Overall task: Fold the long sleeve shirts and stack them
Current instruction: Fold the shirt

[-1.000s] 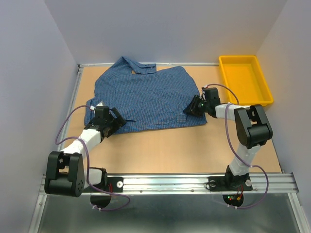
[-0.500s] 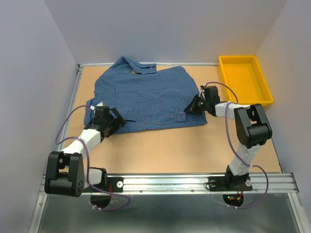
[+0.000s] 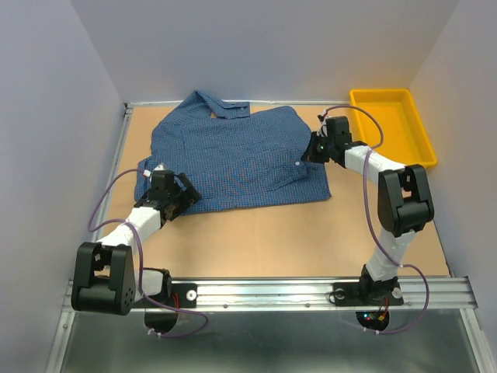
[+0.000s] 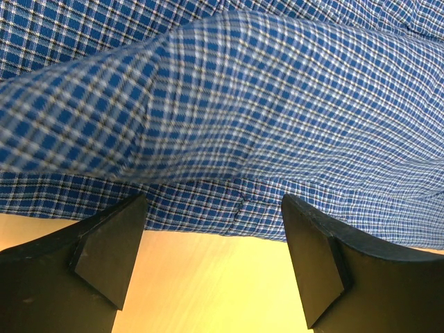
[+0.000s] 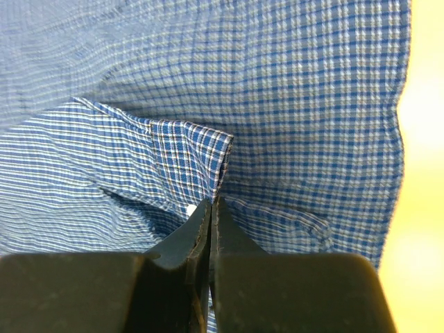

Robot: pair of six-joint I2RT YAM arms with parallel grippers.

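Note:
The long sleeve shirt, in blue check cloth, lies spread on the wooden table with its collar toward the left wall. My right gripper is at the shirt's right side. In the right wrist view its jaws are pressed together on the edge of a folded sleeve cuff, a white button just beside them. My left gripper sits low at the shirt's front left corner. It stands open, its fingers wide apart over bare table, with the cloth edge just ahead of the tips.
A yellow bin stands at the back right corner, just right of the right arm. Grey walls close in the table on the left, back and right. A metal rail with both arm bases runs along the front.
The right gripper closed on the sleeve cuff and moved back, toward the far wall, drawing the cuff with it. The left arm has not moved.

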